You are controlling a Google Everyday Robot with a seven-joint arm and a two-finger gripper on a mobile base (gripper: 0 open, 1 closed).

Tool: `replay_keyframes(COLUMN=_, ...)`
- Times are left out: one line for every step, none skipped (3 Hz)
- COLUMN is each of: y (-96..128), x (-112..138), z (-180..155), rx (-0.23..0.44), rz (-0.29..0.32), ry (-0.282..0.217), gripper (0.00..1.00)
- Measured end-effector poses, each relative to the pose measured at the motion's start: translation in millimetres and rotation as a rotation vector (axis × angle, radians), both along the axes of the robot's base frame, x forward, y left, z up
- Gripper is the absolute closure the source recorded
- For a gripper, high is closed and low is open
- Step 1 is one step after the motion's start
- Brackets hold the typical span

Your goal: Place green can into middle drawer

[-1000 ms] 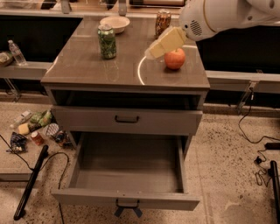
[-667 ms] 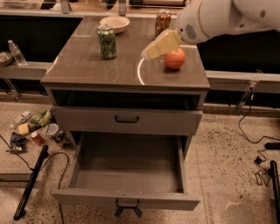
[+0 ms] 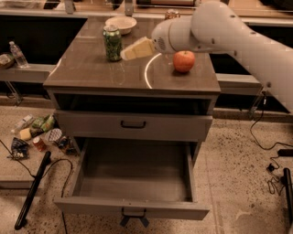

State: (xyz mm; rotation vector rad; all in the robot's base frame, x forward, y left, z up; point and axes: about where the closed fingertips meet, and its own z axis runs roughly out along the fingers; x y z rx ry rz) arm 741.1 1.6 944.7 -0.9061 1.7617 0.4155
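Note:
The green can (image 3: 112, 43) stands upright at the back left of the cabinet top (image 3: 91, 73). My gripper (image 3: 133, 49), cream-coloured at the end of the white arm, hovers just right of the can at about its height, pointing at it and not touching it. The middle drawer (image 3: 132, 178) is pulled wide open at the bottom front, and its deep grey inside holds nothing.
A red apple (image 3: 183, 61) sits on the top right of the gripper. A white bowl (image 3: 121, 23) and an orange-brown can (image 3: 171, 14) are at the back. The drawer above (image 3: 132, 124) is closed. Snack packets (image 3: 39, 135) and a black rod (image 3: 32, 192) lie on the floor at left.
My gripper and arm have moved left across the cabinet top, from beside the apple to close beside the green can. The can and the drawers have not moved.

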Motion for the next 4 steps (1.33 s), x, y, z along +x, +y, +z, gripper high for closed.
replay_keyframes(y=63.7, x=40.5, z=-20.0, rx=0.081, rz=0.053, ry=-0.001, gripper=0.00)
replay_keyframes(y=113.3, x=76.2, z=-28.1, rx=0.135, rz=0.108, ry=-0.016, gripper=0.00)
replay_keyframes(y=136.4, x=103.3, z=-29.7, rx=0.161, rz=0.123, ry=-0.036, gripper=0.00)
replay_keyframes(y=138.6, x=121.5, z=-33.2, rx=0.203, rz=0.125, ry=-0.052, gripper=0.18)
